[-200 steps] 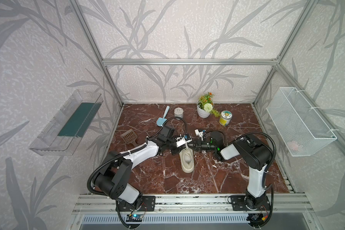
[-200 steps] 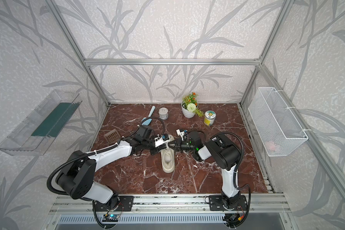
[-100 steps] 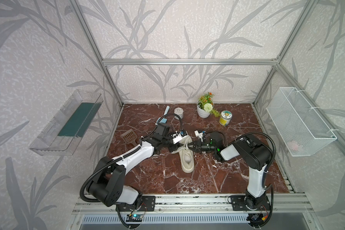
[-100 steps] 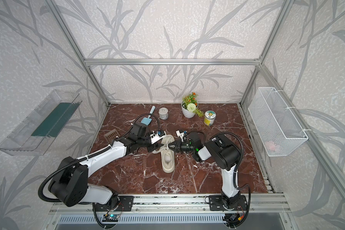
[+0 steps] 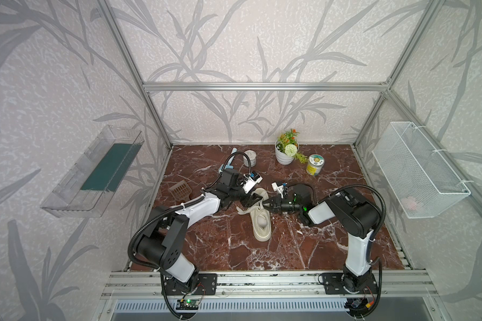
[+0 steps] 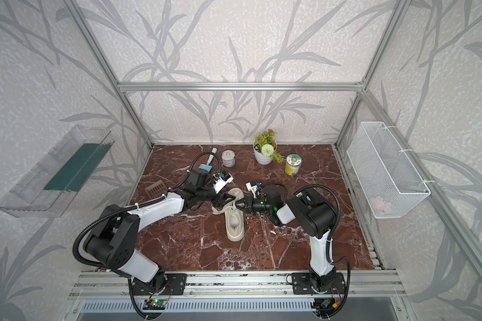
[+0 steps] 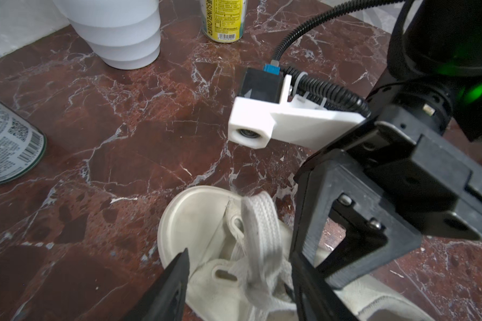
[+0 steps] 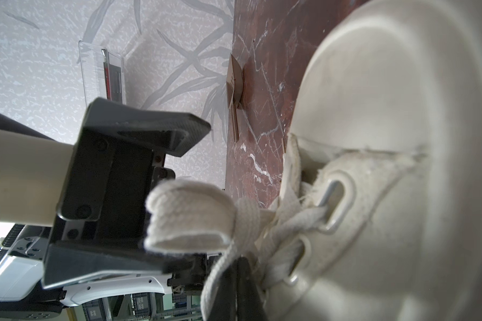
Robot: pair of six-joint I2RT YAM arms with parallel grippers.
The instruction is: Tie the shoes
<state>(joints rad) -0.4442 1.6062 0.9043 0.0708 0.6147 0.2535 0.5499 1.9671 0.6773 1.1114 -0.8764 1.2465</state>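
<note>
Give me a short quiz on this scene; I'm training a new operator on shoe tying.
1. True or false: the left gripper is clamped shut.
2. The right gripper is: A shut on a lace; B wide open; C out of view.
3. How many cans stand on the table?
Key: 1 false; 2 A; 3 two.

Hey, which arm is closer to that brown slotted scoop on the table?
Left. The left arm passes right beside the brown scoop. The right arm is across the shoe from it, its fingers shut on a lace.
</note>
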